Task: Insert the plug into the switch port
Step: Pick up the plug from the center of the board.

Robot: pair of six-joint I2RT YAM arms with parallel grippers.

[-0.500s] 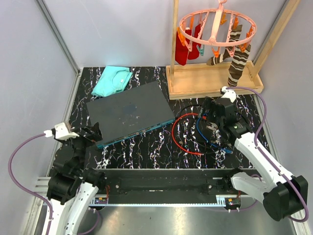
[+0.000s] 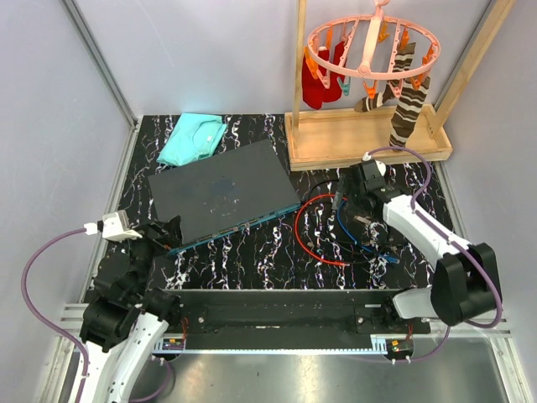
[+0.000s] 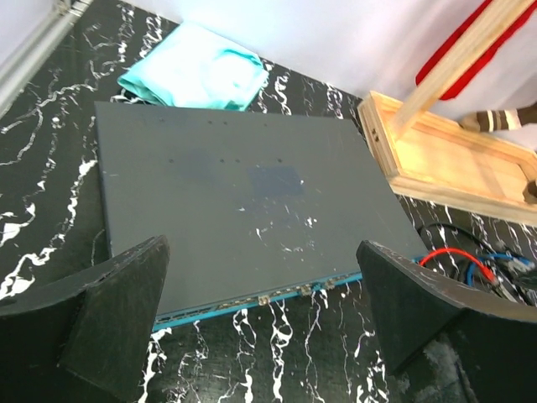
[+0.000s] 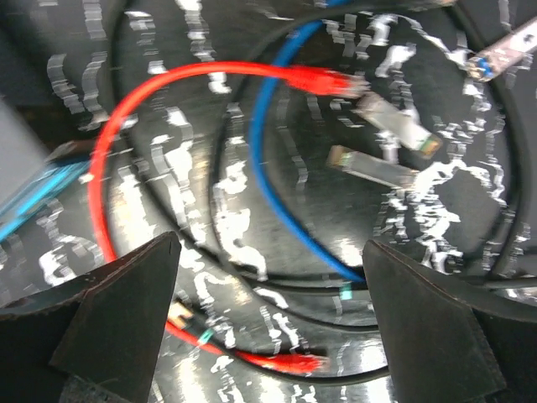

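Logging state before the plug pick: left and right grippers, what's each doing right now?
Left gripper: jaws open, holding nothing, facing the flat dark grey switch box.
Right gripper: jaws open, holding nothing, over the red cable.

Switch [image 3: 243, 193] matt grey, scuffed; table [image 3: 38, 172] glossy black marbling; soft teal cloth [image 3: 197, 75] at eleven o'clock; bare-wood tray [image 3: 453, 159].

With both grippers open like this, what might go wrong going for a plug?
1. The red cable and blue cable cross under the open right gripper; closing may pinch the wrong one.
2. Small metal modules lie among the cables and may get dragged.
3. The open left gripper hovers by the switch without holding it, so an insertion push may slide it.
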